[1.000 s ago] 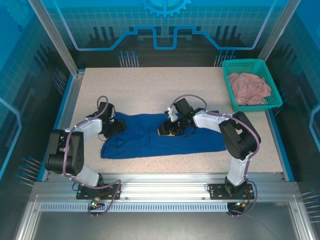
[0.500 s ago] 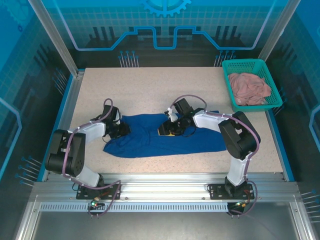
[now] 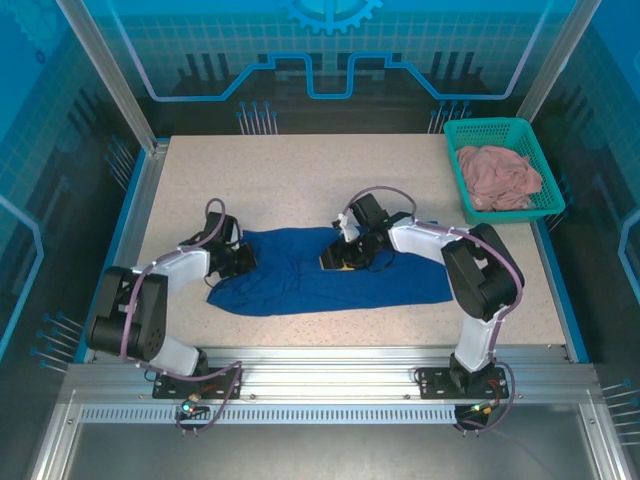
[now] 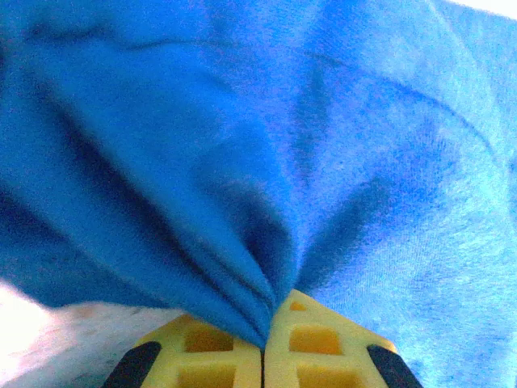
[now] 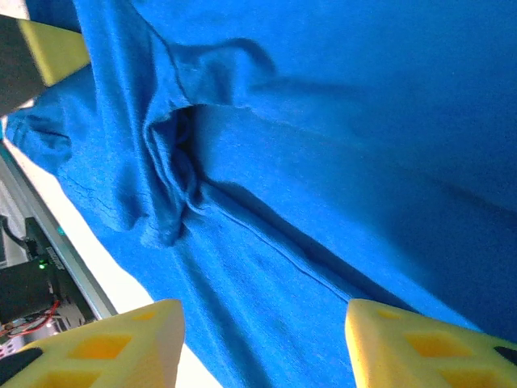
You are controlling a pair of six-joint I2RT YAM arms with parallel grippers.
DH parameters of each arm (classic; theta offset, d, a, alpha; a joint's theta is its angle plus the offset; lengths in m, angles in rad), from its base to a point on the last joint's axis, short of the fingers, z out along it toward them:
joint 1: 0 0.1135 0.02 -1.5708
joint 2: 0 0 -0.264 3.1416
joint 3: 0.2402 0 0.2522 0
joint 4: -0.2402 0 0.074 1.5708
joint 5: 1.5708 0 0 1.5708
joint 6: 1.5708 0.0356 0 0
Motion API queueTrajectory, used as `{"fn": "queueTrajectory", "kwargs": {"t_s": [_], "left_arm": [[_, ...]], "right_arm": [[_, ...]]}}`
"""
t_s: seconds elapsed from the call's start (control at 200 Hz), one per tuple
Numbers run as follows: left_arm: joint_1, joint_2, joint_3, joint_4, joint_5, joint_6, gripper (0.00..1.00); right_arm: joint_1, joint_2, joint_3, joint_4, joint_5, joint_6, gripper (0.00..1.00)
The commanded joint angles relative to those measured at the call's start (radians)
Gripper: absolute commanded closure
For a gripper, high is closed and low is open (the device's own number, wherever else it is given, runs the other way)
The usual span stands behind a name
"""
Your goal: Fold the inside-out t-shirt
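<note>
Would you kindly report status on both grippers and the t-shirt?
Left gripper shut on the t-shirt, left end. Right gripper open above its middle. Basket with pink cloth far right, clear of the work.

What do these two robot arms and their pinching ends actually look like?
The left arm and right arm have chunky black joints, white shells and looping lilac cables. The left tool and right tool carry yellow fingers with square hollows.

High rear view down onto the table (image 3: 300, 170); both wrist views close against the shared t-shirt (image 3: 290, 282).
</note>
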Motion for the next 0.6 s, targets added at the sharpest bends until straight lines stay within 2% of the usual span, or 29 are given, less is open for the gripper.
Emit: {"fn": "queueTrajectory", "kwargs": {"t_s": [0.0,0.115,0.26,0.4,0.595], "left_arm": [[0.048,-0.065,-0.013,-0.027,-0.075,-0.043,1.0],[0.065,-0.08,0.022,-0.076,-0.124,-0.046,1.0],[0.114,-0.076,0.074,-0.13,-0.169,-0.031,1.0],[0.135,-0.051,0.14,-0.181,-0.243,-0.009,1.0],[0.169,0.052,0.26,-0.234,-0.335,0.054,1.0]], "right_arm": [[-0.079,-0.08,-0.003,-0.087,0.057,-0.07,0.44],[-0.162,-0.111,-0.029,-0.104,0.073,-0.091,0.44],[-0.205,-0.144,-0.028,-0.125,0.158,-0.116,0.44],[-0.207,-0.131,0.0,-0.125,0.23,-0.117,0.44],[-0.177,-0.076,0.034,-0.077,0.209,-0.106,0.44]]}}
